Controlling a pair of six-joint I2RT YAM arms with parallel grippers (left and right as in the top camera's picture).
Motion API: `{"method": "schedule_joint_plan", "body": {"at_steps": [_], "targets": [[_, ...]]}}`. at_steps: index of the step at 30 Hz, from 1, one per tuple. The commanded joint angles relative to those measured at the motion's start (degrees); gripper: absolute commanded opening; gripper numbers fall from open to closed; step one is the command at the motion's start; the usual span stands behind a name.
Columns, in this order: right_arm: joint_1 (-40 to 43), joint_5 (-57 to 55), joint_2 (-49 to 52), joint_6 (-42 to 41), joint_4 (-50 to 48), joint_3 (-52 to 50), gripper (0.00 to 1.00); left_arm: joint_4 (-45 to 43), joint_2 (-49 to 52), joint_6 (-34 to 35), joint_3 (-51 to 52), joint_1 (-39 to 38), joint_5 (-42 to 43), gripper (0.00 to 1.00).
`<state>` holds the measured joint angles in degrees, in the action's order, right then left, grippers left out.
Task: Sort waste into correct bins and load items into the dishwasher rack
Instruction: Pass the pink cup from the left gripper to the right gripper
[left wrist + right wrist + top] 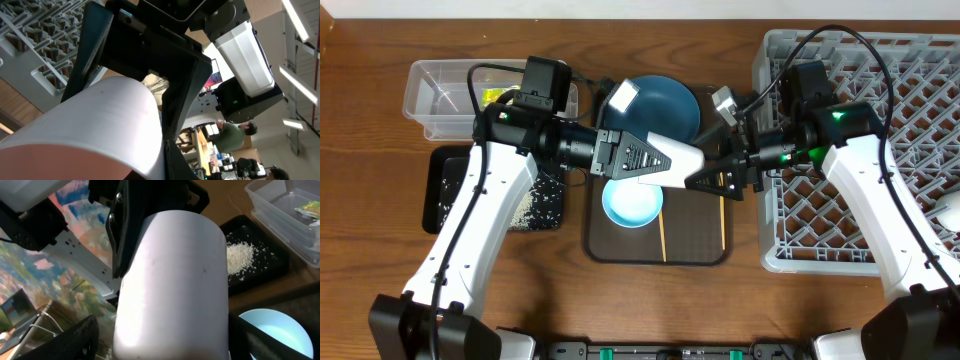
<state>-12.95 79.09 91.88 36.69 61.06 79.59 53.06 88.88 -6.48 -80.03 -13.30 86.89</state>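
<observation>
Pale cup (pixel 172 280) at the middle of a handover: it fills the right wrist view, lying on its side above the brown serving tray (pixel 705 250), its exact tint hard to tell. Clamped on it from 9 o'clock is the left gripper (pixel 658 163), jaws closed on the cup's walls. Facing it from 3 o'clock, the right gripper (pixel 705 172) has its jaws parted, one finger (pixel 75 337) on each side of the cup and neither clearly pressing on it.

Directly under the cup, on the tray's 9 o'clock half, sits the small light-blue bowl (pixel 632 202), upright. Two wooden chopsticks lie on the tray pointing 12 to 6 o'clock, one (pixel 661 238) just below the bowl, the other (pixel 723 222) near the tray's 3 o'clock edge. At 12 o'clock of the tray rests the dark-blue round dish (pixel 665 105).

Seen from overhead, the grey dishwasher rack (pixel 920 90) stands at 3 o'clock, beneath the right arm. At 9 o'clock, the black tray (pixel 445 190) holds loose white rice (pixel 535 205). Just beyond it, at 10 o'clock, the clear tub (pixel 430 95) contains the yellow-green wrapper (pixel 495 97).
</observation>
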Motion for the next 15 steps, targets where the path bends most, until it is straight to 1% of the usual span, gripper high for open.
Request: {"method": "schedule_joint_plan", "body": {"at_steps": [1,4,9,15], "targets": [[-1.49,0.17,-0.04,0.2,-0.39,-0.26,0.77,-0.07,0.17,-1.42,0.04,-0.09,1.42,0.06],[-2.01,0.2,-0.04,-1.29,-2.08,-0.26,0.73,-0.07,0.17,-1.38,0.04,-0.09,1.46,0.06],[-2.8,0.15,-0.04,-5.09,-6.12,-0.26,0.72,-0.07,0.17,-1.4,0.04,-0.07,2.69,0.06],[-3.65,-1.81,-0.04,-6.88,-7.28,-0.26,0.66,-0.09,0.17,-1.42,0.04,-0.07,2.67,0.06]]}}
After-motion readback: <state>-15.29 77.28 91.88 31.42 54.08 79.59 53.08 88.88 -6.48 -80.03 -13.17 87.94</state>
